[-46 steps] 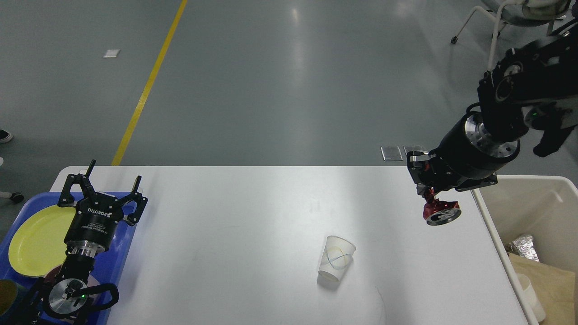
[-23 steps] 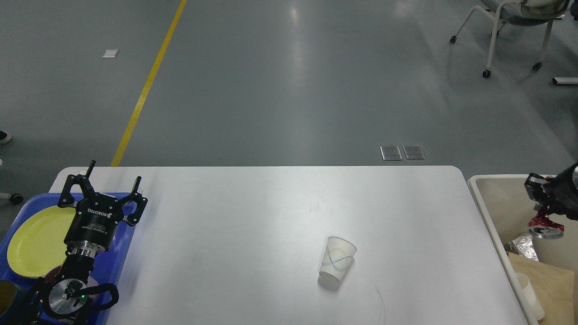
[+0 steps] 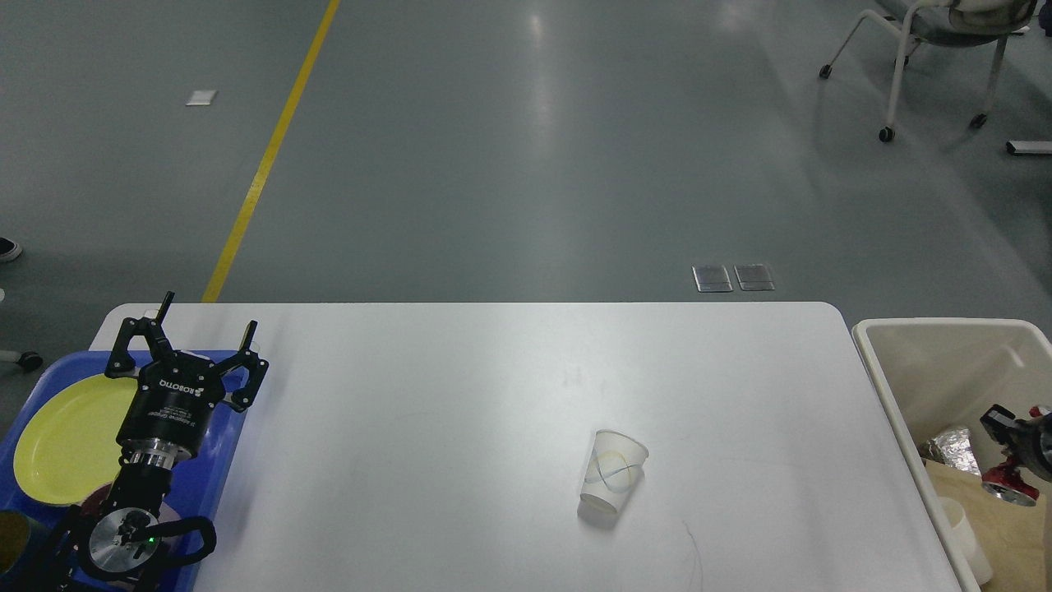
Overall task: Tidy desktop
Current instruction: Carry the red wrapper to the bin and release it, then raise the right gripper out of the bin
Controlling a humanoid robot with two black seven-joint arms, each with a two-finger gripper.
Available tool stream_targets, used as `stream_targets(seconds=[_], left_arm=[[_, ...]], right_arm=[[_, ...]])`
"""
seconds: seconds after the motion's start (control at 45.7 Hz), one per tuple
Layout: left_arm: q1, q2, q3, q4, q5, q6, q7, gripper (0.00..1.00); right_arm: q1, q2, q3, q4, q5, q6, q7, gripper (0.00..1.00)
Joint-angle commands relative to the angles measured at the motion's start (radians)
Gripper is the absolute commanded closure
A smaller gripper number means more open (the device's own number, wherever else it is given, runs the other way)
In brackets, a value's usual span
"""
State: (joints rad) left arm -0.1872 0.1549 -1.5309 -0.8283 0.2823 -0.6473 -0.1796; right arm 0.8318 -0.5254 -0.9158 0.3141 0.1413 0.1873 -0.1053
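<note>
Swung off the desktop [image 3: 460,386] since a second ago, right gripper [image 3: 1017,460] now low in the bin [image 3: 929,333], clamped on red can [image 3: 1011,485]; left gripper [image 3: 187,345] spread, cup [image 3: 612,475] rightward, remaining.

One table [image 3: 460,386], one cup [image 3: 612,474] on it, one yellow plate [image 3: 66,440], one blue tray [image 3: 215,469], one bin [image 3: 920,345], two pincers [image 3: 187,349] [image 3: 1012,440].

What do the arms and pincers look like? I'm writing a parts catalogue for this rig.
The left pincer is black, with two linked skeletal fingers on a round black body printed ROBOTIQ in white. Behind it sit a silver metal ring, a looping black cable and a small green light. The right pincer shows only as a black piece at the picture's edge.
</note>
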Motion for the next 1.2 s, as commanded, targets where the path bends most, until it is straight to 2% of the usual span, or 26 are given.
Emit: stream_targets(seconds=[0.0,0.175,0.568,0.612,0.7,0.743,0.765,1.181], left_arm=[[0.0,0.0,0.0,0.0,0.0,0.0,0.0,0.04],[0.0,0.0,0.0,0.0,0.0,0.0,0.0,0.04],[-0.001,0.0,0.0,0.0,0.0,0.0,0.0,0.04],[-0.001,0.0,0.0,0.0,0.0,0.0,0.0,0.04],[0.0,0.0,0.0,0.0,0.0,0.0,0.0,0.04],[-0.001,0.0,0.0,0.0,0.0,0.0,0.0,0.04],[-0.001,0.0,0.0,0.0,0.0,0.0,0.0,0.04],[-0.001,0.0,0.0,0.0,0.0,0.0,0.0,0.04]], right_arm=[[-0.152,0.094,0.034,-0.144,0.011,-0.109,-0.002,1.0],[-0.243,0.148,0.034,-0.187,0.011,-0.218,-0.008,1.0],[-0.255,0.15,0.043,-0.185,0.009,-0.235,-0.013,0.98],[-0.255,0.151,0.041,-0.185,0.009,-0.236,-0.013,0.71],[-0.254,0.151,0.038,-0.179,0.008,-0.244,-0.011,0.35],[-0.254,0.156,0.035,-0.181,0.008,-0.252,-0.011,0.08],[-0.252,0.159,0.035,-0.182,0.008,-0.256,-0.011,0.0],[-0.244,0.16,0.037,-0.176,0.008,-0.264,-0.01,0.0]])
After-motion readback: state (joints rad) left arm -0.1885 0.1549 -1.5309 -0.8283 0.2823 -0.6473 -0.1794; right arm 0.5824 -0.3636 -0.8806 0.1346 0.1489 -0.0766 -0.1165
